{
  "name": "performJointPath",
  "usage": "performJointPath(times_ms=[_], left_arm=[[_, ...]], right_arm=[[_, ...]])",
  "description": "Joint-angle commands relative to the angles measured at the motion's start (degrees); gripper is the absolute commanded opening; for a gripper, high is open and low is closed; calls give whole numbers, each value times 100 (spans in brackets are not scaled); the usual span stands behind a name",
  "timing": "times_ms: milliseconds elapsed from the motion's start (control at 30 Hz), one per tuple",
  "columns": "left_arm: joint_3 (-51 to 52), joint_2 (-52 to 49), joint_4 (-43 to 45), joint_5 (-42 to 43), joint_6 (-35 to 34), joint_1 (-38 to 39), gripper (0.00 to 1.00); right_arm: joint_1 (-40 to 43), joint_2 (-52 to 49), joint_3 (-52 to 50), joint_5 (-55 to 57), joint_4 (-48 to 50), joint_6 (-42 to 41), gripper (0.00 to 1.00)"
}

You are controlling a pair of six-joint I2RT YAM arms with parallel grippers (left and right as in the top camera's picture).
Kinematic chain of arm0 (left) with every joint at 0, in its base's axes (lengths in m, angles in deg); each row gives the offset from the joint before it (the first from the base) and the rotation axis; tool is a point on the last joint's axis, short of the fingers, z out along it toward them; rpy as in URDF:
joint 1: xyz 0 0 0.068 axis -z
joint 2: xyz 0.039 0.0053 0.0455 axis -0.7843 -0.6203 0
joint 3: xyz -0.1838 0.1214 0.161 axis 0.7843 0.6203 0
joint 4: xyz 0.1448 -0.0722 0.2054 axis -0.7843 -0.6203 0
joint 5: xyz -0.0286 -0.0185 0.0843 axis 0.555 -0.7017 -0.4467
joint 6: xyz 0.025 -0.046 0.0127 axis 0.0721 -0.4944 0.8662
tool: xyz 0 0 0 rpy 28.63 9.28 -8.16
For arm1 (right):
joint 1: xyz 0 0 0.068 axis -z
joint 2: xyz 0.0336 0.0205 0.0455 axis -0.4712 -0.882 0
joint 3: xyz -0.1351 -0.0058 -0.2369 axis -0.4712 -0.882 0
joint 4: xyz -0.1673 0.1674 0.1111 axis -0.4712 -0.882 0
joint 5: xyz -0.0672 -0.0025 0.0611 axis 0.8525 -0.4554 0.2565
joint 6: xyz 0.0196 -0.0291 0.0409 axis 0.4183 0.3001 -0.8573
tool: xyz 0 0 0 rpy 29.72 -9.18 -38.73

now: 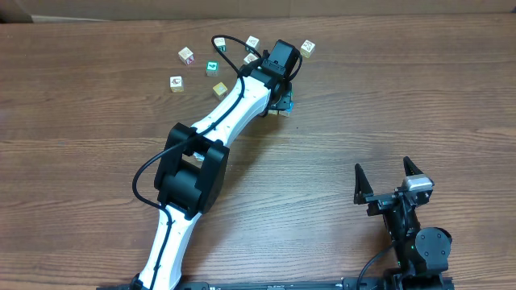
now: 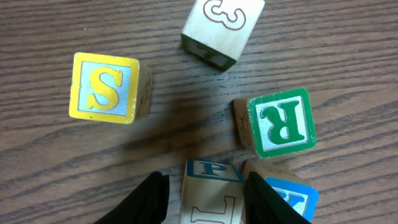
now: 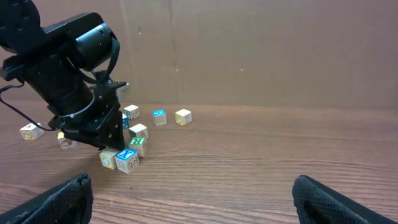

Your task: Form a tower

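**Left wrist view.** Nearest the lens are the black fingers (image 2: 152, 202) of the left hand (image 2: 206, 177), standing either side of a pale cube (image 2: 210, 202). One finger lies against the cube and a thin dark gap shows at the other, so I cannot tell whether the cube is clamped. A blue cube (image 2: 292, 198) sits just beside the hand, touching that finger. Beyond the hand rest a green R cube (image 2: 283, 124), a cube marked 3 (image 2: 221, 25) and a yellow S cube (image 2: 104, 87), all apart on the surface (image 2: 186, 112).

**Overhead view.** The left hand (image 1: 279, 95) reaches to the far part of the surface. The blue cube shows only as a teal-blue face at the hand's tip, partly covered by it. Loose cubes (image 1: 186, 55) lie scattered near the hand. The right hand (image 1: 382, 163) is well apart from the left hand, with its fingers spread wide and holding nothing.

**Right wrist view.** Directly under the left hand (image 3: 107, 144), the blue cube (image 3: 127, 160) and a pale one touch side by side on the surface. No cube is seen resting on another.

**Assessment.** The tower is judged not yet begun, and the step in hand is the grasp of a first cube. The next move calls for:
- a square, firm hold on the pale cube
- a straight lift that does not drag the touching blue cube
- a centred placement on the chosen base
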Motion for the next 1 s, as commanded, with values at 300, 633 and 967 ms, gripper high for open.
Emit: performJointPath(times_ms=[300, 633, 967], left_arm=[[79, -11, -229, -208, 240, -55, 35], [79, -11, -282, -184, 334, -55, 26], [81, -11, -345, -179, 330, -55, 32]], right_arm=[[-35, 37, -61, 57, 15, 9, 100], [-35, 37, -61, 57, 15, 9, 100], [-35, 37, -61, 57, 15, 9, 100]])
